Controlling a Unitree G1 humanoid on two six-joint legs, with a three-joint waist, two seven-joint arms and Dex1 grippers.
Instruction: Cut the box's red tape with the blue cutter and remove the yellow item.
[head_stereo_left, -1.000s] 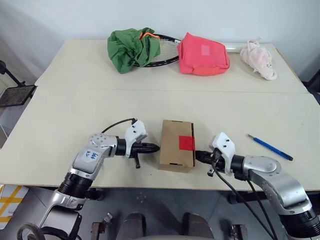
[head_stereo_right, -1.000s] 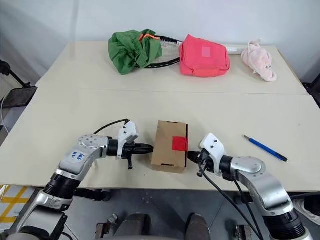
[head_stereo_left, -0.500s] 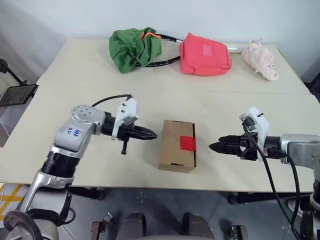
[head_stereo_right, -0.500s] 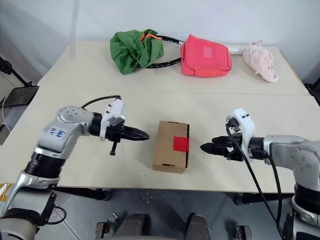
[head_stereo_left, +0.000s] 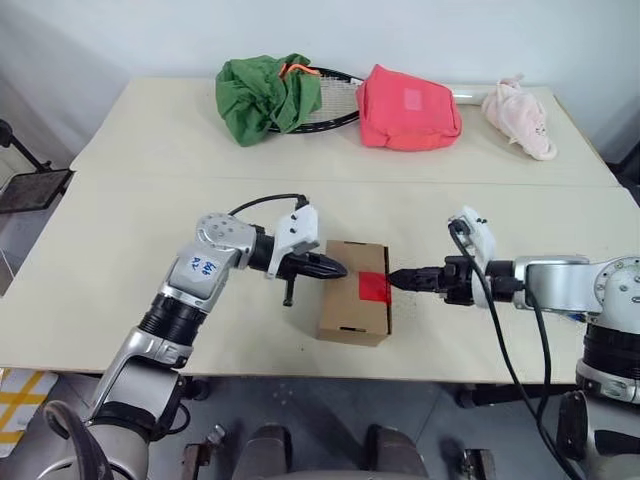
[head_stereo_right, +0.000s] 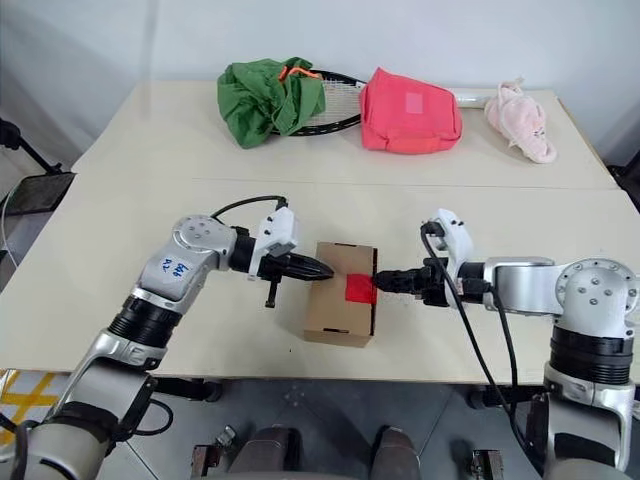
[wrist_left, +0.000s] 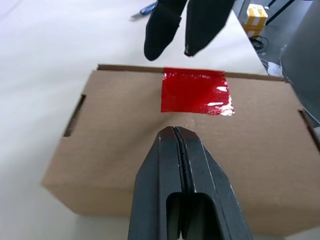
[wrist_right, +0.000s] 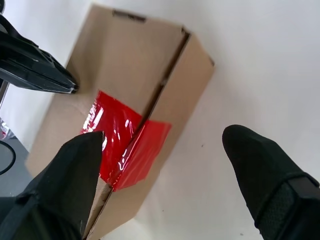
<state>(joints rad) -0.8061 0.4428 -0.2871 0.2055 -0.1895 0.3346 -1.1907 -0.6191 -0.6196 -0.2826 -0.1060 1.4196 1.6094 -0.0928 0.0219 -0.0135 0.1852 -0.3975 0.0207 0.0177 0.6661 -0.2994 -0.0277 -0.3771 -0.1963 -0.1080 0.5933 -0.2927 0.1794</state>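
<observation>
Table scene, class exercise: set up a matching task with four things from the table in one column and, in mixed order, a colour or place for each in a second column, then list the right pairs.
Things:
1. tape
2. bag
3. box
4. plush toy

Descriptions:
A. pale pink, at the table's far right corner
B. brown cardboard, between the two grippers
C. pink-red fabric, at the far edge beside the racket
D. bright red patch over the carton's edge

Pairs: 1-D, 2-C, 3-B, 4-A
</observation>
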